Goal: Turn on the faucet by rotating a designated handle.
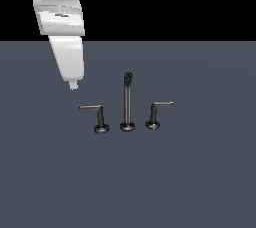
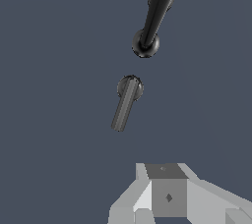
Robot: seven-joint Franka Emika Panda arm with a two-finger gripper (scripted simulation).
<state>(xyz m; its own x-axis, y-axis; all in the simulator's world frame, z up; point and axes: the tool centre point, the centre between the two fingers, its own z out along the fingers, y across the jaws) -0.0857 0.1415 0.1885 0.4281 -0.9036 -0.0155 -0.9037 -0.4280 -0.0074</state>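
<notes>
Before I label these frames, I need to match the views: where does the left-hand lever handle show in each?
Exterior view: the handle stands at the exterior view's left of the spout, below the hand.
Wrist view: the handle is seen from above near the picture's middle, bar pointing toward the hand.
Shared landmark: the spout.

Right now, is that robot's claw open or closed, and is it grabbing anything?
Gripper: cannot be told whether open or closed; it holds nothing, hanging in the air apart from the handle.
</notes>
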